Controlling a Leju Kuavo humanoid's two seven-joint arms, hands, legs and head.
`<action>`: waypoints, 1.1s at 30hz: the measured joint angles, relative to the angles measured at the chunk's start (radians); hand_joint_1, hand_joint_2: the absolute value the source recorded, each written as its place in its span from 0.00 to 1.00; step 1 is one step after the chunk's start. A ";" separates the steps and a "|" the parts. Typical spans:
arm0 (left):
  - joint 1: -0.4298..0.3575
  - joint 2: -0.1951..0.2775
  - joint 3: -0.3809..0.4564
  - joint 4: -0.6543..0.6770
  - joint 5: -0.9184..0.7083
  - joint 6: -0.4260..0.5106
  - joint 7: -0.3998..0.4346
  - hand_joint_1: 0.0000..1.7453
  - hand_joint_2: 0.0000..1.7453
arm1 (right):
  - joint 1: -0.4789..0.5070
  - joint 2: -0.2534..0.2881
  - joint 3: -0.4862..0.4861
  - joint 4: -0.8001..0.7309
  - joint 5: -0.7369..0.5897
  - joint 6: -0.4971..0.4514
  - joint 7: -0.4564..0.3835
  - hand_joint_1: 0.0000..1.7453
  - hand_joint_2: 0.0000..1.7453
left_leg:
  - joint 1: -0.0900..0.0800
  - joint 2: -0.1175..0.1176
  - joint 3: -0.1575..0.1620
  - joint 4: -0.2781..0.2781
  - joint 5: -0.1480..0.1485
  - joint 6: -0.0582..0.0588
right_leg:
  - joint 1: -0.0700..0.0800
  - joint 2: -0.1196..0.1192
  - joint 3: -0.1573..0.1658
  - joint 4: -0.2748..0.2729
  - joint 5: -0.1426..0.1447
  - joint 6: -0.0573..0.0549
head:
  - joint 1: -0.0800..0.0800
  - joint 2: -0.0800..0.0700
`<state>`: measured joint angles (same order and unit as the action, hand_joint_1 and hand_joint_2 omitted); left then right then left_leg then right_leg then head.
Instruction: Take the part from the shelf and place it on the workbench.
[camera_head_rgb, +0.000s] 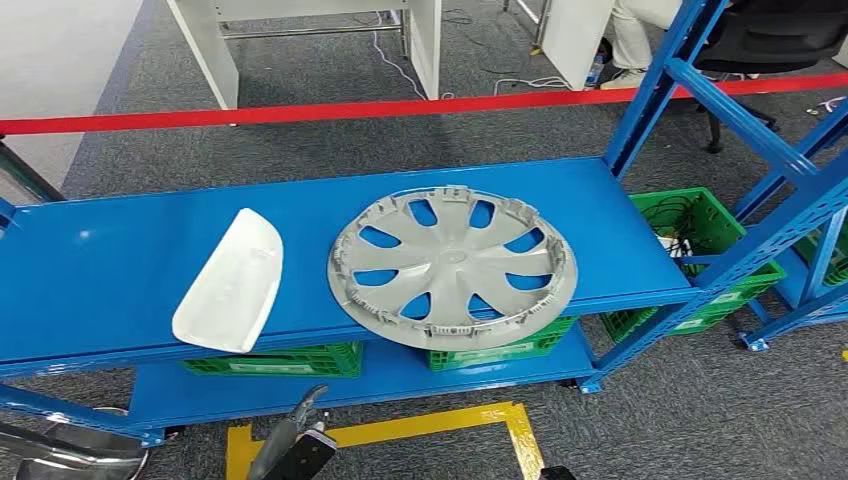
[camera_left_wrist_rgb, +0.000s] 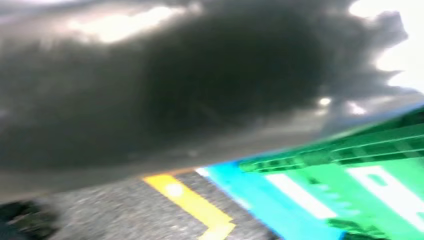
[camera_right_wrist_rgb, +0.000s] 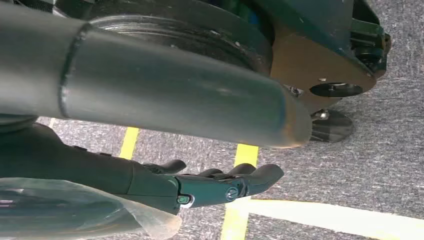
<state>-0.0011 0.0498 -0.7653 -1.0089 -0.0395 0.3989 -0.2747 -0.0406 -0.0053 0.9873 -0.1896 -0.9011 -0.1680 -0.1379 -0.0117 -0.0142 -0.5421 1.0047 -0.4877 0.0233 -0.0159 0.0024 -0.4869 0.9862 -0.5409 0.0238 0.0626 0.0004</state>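
Note:
Two parts lie on the blue shelf's top board. A white curved cover rests near the front left. To its right a round grey wheel cover lies flat and overhangs the front edge a little. My left hand is low in front of the shelf, below the white cover and apart from both parts. In the left wrist view it is a dark blurred mass, so its fingers cannot be read. My right hand hangs over the floor with fingers stretched out, holding nothing.
Green crates stand on the lower shelf board and to the right. Blue uprights rise at the shelf's right end. A red barrier tape runs behind. Yellow floor tape marks the carpet before the shelf.

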 joint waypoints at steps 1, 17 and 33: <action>0.005 0.002 0.004 -0.020 -0.005 0.004 -0.009 0.00 0.33 | 0.000 0.000 0.004 0.001 -0.003 -0.001 0.000 0.00 0.00 | 0.000 0.000 0.000 0.000 0.000 0.000 | 0.000 0.000 0.000 0.000 0.000 0.000 | 0.000 0.000; 0.061 0.046 0.063 -0.437 -0.092 0.072 -0.292 0.00 1.00 | -0.011 -0.005 0.090 0.015 -0.015 -0.029 -0.005 0.00 0.00 | 0.000 -0.001 0.000 0.000 0.001 0.001 | 0.000 -0.001 0.000 0.000 0.000 0.000 | 0.000 0.000; 0.060 0.076 0.093 -0.559 -0.320 0.225 -0.285 0.00 1.00 | -0.012 -0.009 0.120 0.018 0.004 -0.029 0.008 0.00 0.00 | 0.000 0.000 0.000 0.000 0.001 0.001 | 0.000 -0.001 0.000 0.000 0.000 0.000 | 0.000 0.000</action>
<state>0.0589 0.1260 -0.6723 -1.5678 -0.3596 0.6241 -0.5596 -0.0527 -0.0140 1.1074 -0.1719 -0.8974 -0.1967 -0.1295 -0.0117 -0.0147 -0.5420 1.0048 -0.4870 0.0242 -0.0159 0.0012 -0.4866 0.9863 -0.5407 0.0241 0.0626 0.0004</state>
